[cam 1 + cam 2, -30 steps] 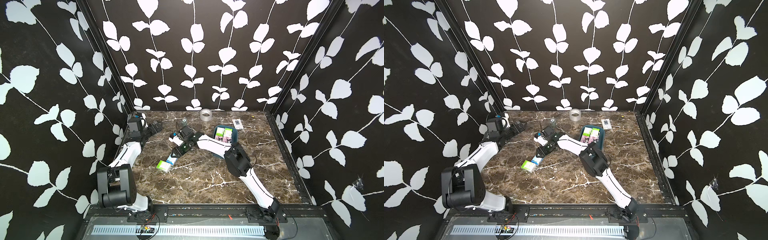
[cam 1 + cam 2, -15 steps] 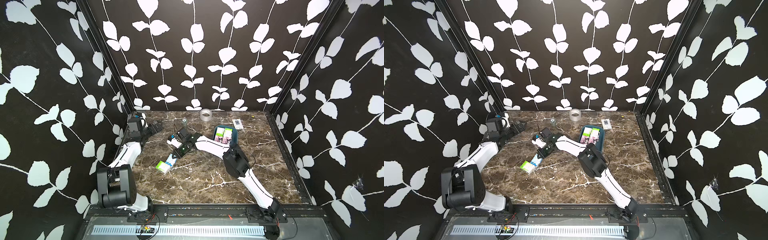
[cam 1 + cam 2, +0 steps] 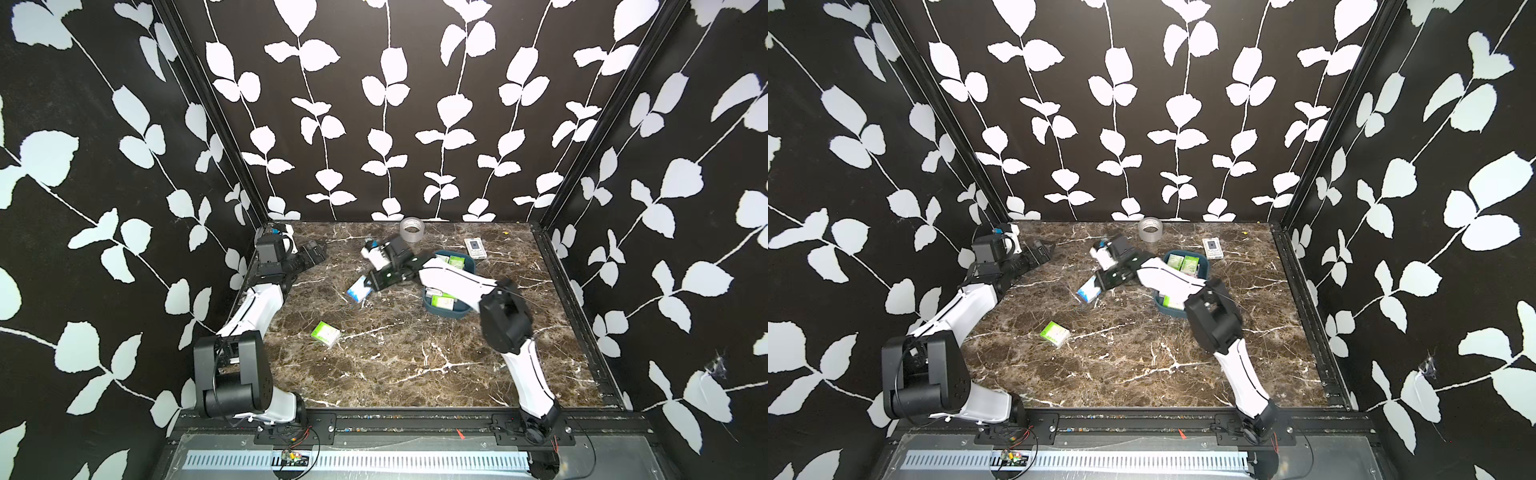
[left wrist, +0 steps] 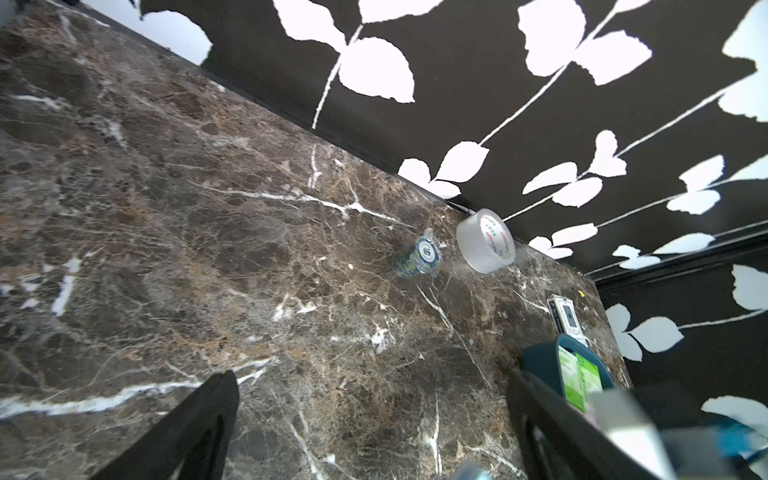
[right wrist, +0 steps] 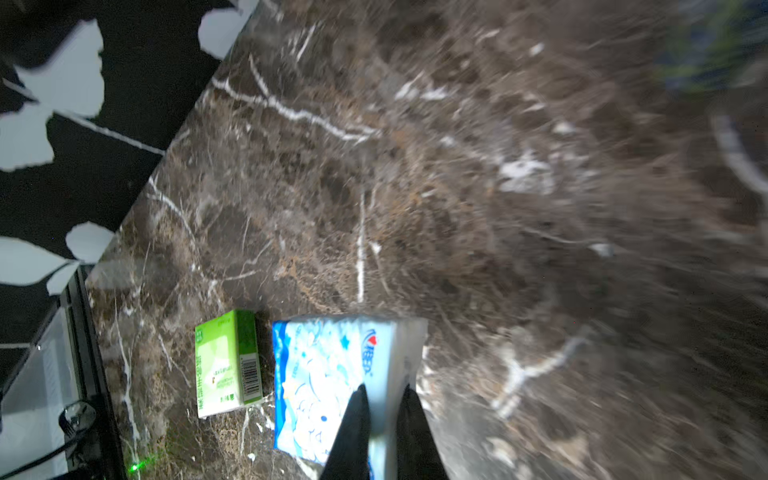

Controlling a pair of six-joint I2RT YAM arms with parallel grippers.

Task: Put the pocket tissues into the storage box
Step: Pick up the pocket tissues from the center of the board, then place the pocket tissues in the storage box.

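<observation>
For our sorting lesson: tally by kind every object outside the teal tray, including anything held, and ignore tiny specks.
tissue packs: 2 (green pack lying loose, blue-and-white pack in the right gripper)
tape roll: 1
white gadget: 1
small blue-and-white round stack: 1
Total: 5

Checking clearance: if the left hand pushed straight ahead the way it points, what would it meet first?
Ahead of the open left hand lies bare marble table, then likely the small blue-and-white round stack, beside the clear tape roll; depth is unclear.
</observation>
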